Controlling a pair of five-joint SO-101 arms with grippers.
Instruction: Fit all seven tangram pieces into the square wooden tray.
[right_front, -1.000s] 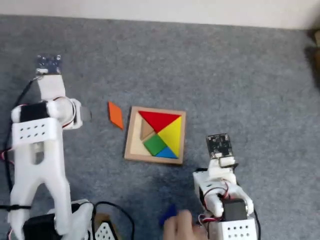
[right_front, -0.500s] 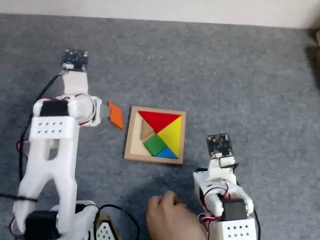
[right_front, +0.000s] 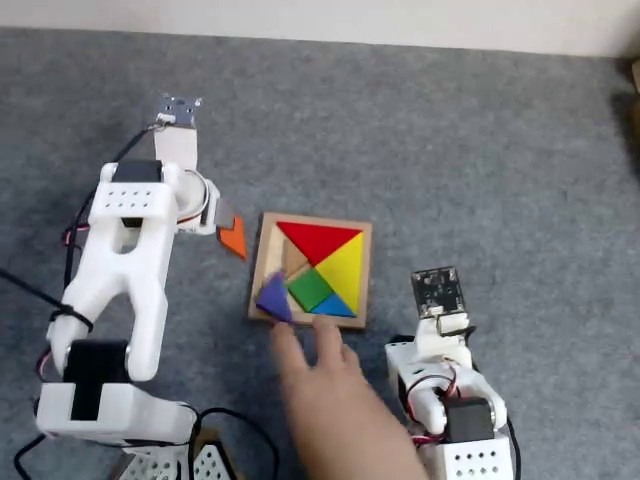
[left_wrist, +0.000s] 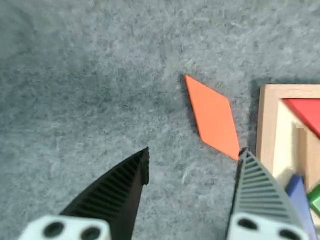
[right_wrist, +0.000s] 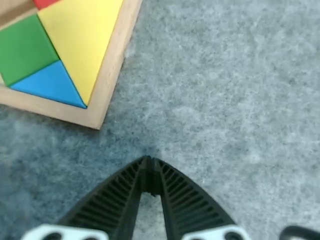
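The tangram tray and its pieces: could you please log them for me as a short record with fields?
tray: square, wooden, on grey carpet
inside tray: red triangle, yellow triangle, green square, blue triangle
orange parallelogram: on the carpet outside the tray, on the left arm's side
purple triangle: over the tray's corner, at the fingertips of a person's hand
left gripper: open, beside the orange parallelogram
right gripper: shut, over carpet near the tray

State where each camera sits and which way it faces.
High view: fixed overhead, facing down on tray, left arm, right arm, a person's hand with a purple piece.
Left wrist view: wrist-mounted, facing down past the open left gripper at the orange piece.
Right wrist view: same, past the shut right gripper at carpet.
All three share the tray.
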